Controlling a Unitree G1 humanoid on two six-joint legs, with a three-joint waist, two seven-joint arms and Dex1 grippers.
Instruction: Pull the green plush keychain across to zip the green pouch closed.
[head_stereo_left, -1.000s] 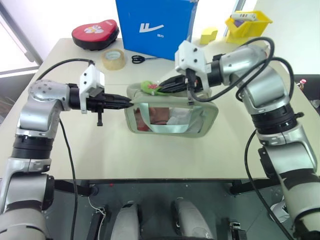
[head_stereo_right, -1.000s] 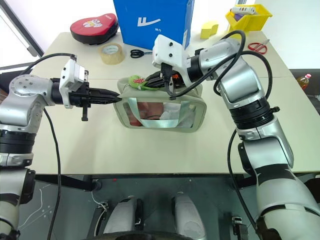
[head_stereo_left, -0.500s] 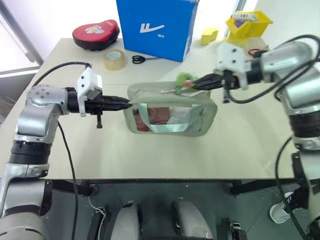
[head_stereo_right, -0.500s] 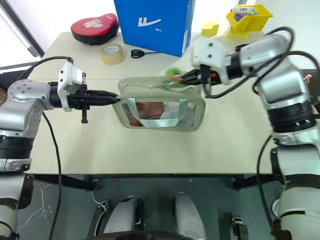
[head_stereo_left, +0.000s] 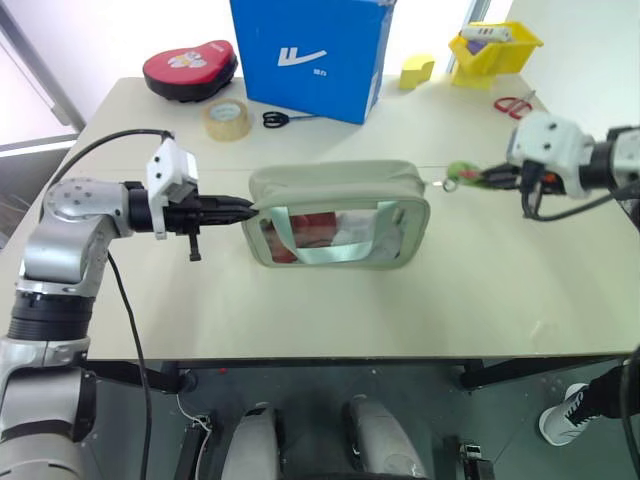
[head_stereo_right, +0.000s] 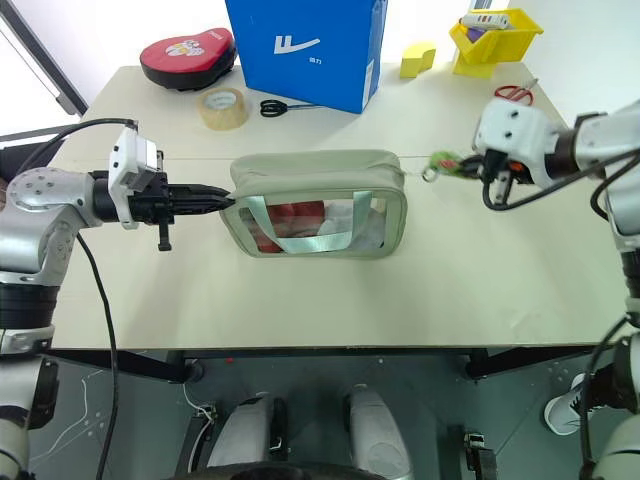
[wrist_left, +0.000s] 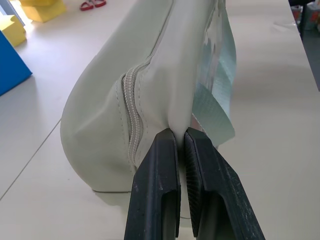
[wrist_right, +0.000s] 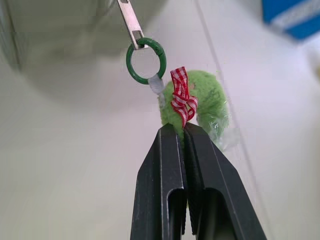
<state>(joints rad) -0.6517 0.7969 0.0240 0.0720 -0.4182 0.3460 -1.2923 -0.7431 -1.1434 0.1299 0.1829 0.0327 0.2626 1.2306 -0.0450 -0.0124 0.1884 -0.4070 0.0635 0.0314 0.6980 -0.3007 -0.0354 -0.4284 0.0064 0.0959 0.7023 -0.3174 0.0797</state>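
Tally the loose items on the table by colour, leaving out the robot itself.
Green: 2, the green pouch and the green plush keychain
Red: 2, oval case, red-handled scissors
Blue: 1, box
Yellow: 2, block, bin
Tan: 1, tape roll
Black: 1, black-handled scissors
Total: 9

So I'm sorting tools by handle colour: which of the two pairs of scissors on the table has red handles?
The scissors at the table's far right, just in front of the yellow bin. The other scissors, beside the tape roll and blue box, have black handles.
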